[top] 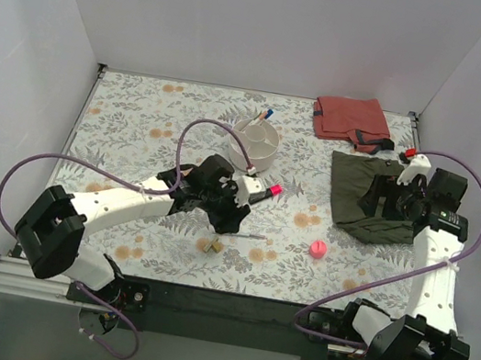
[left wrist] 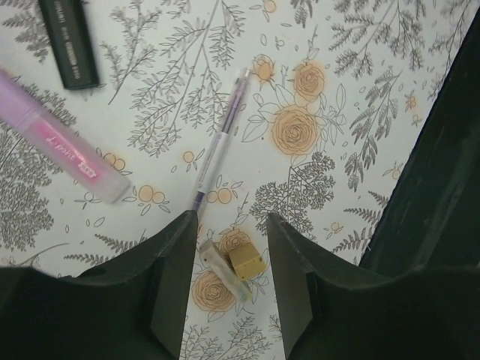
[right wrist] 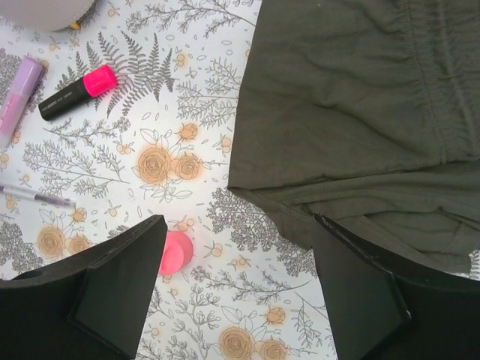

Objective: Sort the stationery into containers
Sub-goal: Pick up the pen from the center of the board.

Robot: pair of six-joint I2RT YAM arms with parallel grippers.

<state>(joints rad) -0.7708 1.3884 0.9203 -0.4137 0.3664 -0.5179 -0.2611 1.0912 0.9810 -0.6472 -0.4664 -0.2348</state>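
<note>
Two small tan bits (left wrist: 246, 261) are seen lying together on the floral tablecloth (left wrist: 360, 90), well apart from the round white compartmented bowl (top: 258, 157). They are near the left gripper (left wrist: 232, 219), its jaws apart and nothing clamped, hovering above the table. A thin clear pen (left wrist: 219, 139) lies just beyond. The right gripper (right wrist: 240, 225) is held wide and empty over the edge of the olive-green cloth (right wrist: 360, 97), presumably parked clear.
</note>
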